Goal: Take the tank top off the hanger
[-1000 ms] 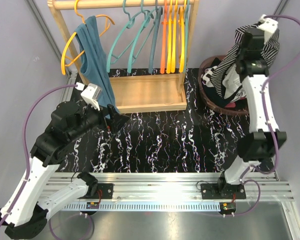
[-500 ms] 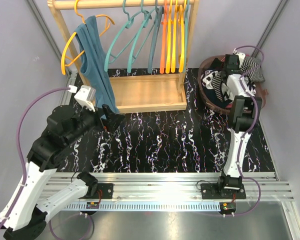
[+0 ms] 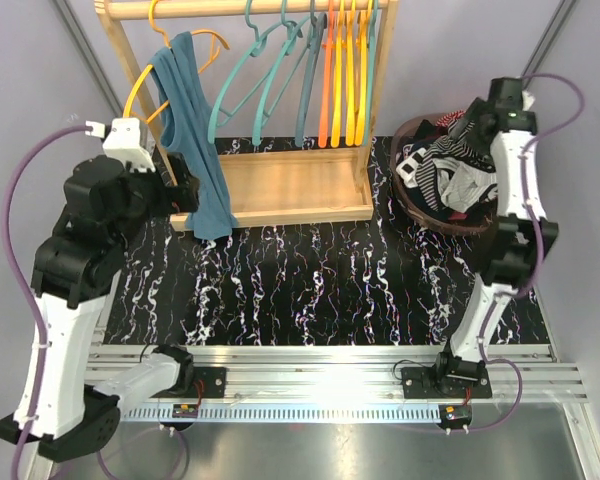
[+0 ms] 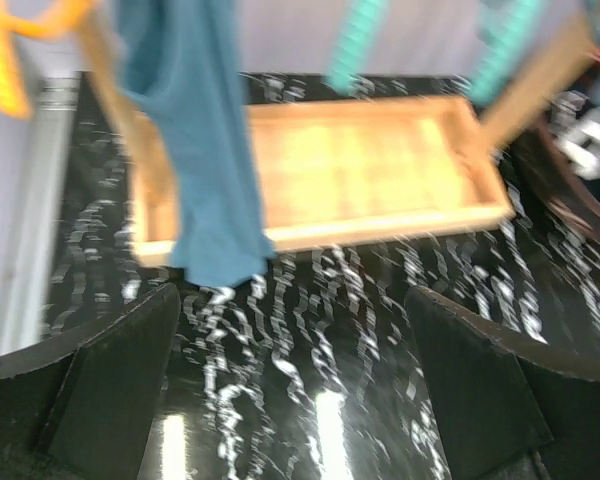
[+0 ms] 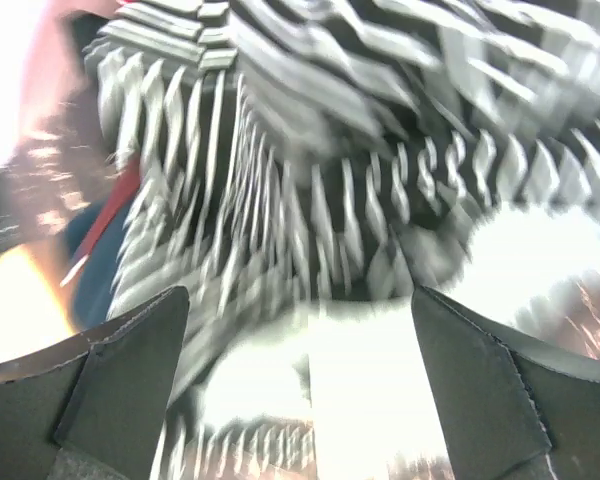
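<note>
Since the earlier frames the left arm has lifted clear of the table [image 3: 330,280] and drawn back toward the left wall [image 3: 40,80]. The surface is black marble-patterned, with a metal rail [image 3: 330,360] along its near edge. The left gripper [image 4: 290,298] has its fingers spread wide and holds nothing, near the hem of the blue tank top [image 3: 190,130]. The tank top hangs on the orange hanger [image 3: 140,95] at the left end of the rack [image 3: 300,185]. The right gripper [image 5: 300,300] also has its fingers apart and is empty, above the striped clothes [image 3: 450,175] in the basket [image 3: 410,195].
</note>
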`<action>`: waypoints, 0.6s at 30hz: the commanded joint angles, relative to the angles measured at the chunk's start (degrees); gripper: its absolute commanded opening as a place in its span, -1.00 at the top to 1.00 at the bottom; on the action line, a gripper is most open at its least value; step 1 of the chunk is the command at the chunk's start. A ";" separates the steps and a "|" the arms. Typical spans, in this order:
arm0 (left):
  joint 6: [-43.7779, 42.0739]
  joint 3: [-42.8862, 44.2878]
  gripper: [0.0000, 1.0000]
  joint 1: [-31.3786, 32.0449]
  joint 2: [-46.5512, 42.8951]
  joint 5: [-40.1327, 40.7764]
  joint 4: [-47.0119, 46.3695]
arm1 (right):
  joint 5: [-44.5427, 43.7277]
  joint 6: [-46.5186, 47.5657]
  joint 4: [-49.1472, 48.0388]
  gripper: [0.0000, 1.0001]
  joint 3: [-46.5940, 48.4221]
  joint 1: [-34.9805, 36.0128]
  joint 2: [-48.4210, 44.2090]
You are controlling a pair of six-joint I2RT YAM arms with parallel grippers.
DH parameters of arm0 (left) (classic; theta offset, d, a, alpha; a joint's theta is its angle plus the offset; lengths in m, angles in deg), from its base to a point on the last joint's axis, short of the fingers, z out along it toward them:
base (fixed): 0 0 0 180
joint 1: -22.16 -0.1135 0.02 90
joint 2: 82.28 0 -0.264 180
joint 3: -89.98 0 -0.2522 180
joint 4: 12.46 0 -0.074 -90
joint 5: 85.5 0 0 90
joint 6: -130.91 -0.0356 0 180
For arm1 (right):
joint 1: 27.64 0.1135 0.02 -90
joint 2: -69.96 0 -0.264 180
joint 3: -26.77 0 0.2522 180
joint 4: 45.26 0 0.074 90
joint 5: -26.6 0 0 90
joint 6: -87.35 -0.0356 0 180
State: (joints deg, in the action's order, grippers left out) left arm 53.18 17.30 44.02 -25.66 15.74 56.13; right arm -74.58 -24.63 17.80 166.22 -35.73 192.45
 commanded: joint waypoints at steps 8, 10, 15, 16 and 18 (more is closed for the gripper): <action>-6.20 13.04 -0.98 -16.33 10.86 -6.94 -2.53 | 35.17 -8.34 -3.58 -0.99 -29.05 -0.34 -44.59; -7.00 17.26 -0.98 -17.56 12.80 -7.46 -1.75 | 43.66 -10.10 -6.40 -0.99 -32.68 1.23 -47.60; -10.16 28.22 -0.98 -21.86 19.75 -14.31 3.34 | 45.55 -4.40 3.94 -1.00 -33.66 10.90 -51.65; -11.38 28.87 -0.98 -21.78 20.54 -13.54 3.44 | 46.15 -4.30 4.49 -0.99 -35.32 11.69 -52.18; -11.92 28.61 -0.98 -21.78 20.20 -12.83 2.74 | 47.83 -3.95 5.45 -1.00 -37.52 12.84 -53.76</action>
State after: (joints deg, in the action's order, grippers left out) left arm 44.46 43.44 22.60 -5.24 5.69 58.58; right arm -32.53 -30.56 18.54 131.09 -24.13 139.82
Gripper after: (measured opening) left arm 0.988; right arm 0.994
